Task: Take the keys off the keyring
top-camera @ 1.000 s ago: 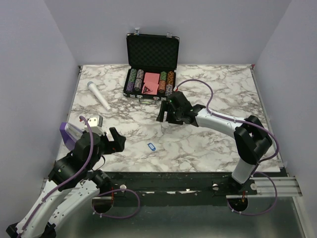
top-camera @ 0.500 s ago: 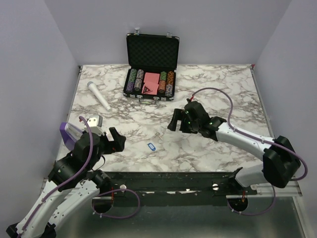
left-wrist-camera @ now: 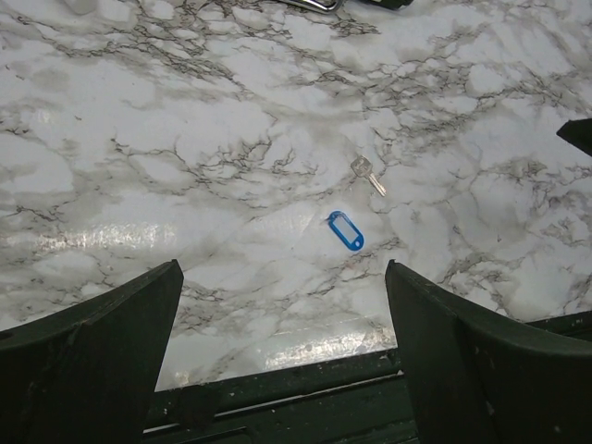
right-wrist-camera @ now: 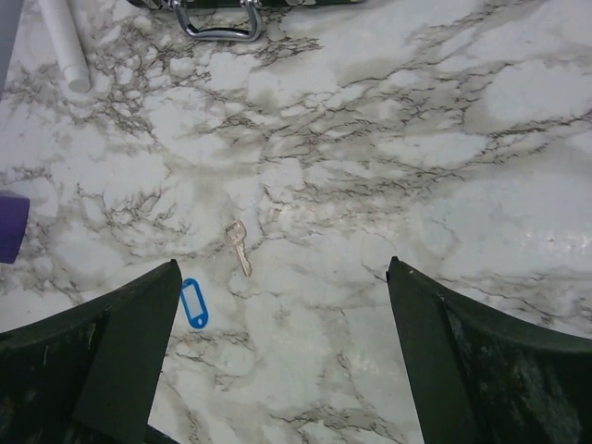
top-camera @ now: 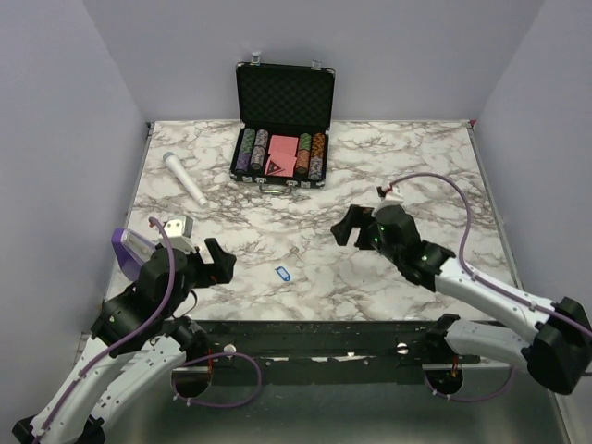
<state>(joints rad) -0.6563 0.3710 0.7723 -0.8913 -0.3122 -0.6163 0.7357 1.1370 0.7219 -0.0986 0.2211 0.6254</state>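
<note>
Since the key already lies loose on the marble table, just beside the blue key tag but not touching it, I'd call the separation done. The step in hand looks like a clean back-off.

Can tell from both wrist views that nothing else hangs on the tag.

To do it well: lift straight clear and don't sweep low across the middle. Both pieces look light, and a finger brush would skate them across that slick top.

Pose-wise, the right gripper has jaws spread wide and nothing in them. It hovers over the table to the right of tag and key, forearm stretched low and forward from its base, wrist camera looking down on both.

The left gripper is also wide and empty. It sits near the front edge, left of the tag, arm folded back, nose pointed toward the tag.
</note>
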